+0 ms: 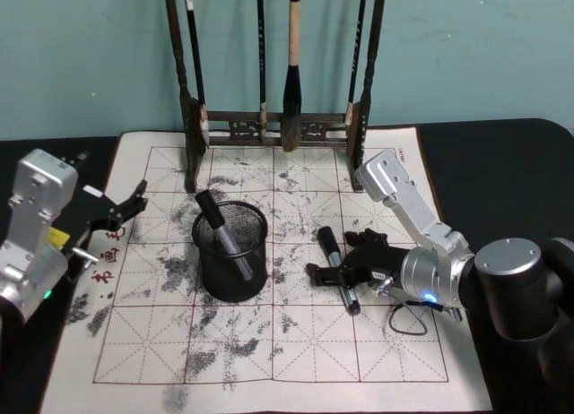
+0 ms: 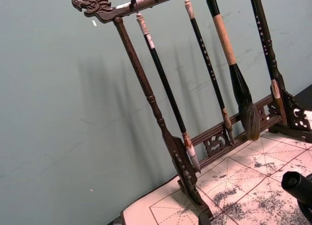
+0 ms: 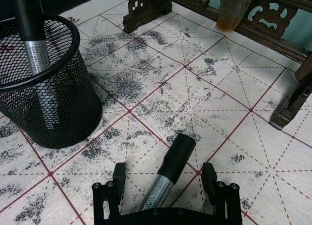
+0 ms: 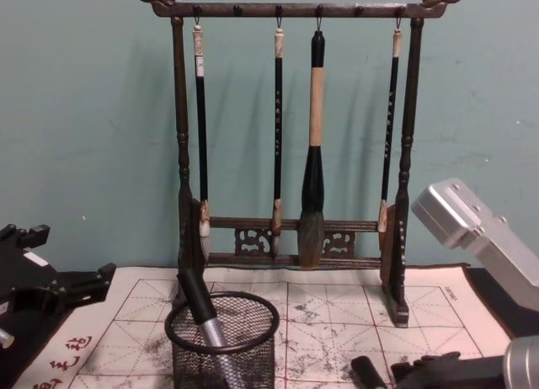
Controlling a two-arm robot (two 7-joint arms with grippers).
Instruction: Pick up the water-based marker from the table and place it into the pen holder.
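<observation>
I see marker (image 1: 327,242), black cap, silver barrel, flat on table (image 1: 314,351) right of pen holder (image 1: 224,284). Right gripper (image 3: 164,172) wide open, straddling barrel, nothing clamped. Left gripper (image 1: 127,208) parked at left edge, jaws apart.

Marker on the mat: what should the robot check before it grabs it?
1. Marker between the right gripper jaws: ok, one jaw on each side.
2. Jaws open: ok, a gap shows on both sides of the marker.
3. Gripper low enough to grab: cannot tell.
4. Room in the pen holder: ok, one other marker leans inside, with space beside it.
5. Pen holder upright: ok, it stands on the table to the marker's left.
6. Left gripper out of the way: ok, parked at the table's left edge.
</observation>
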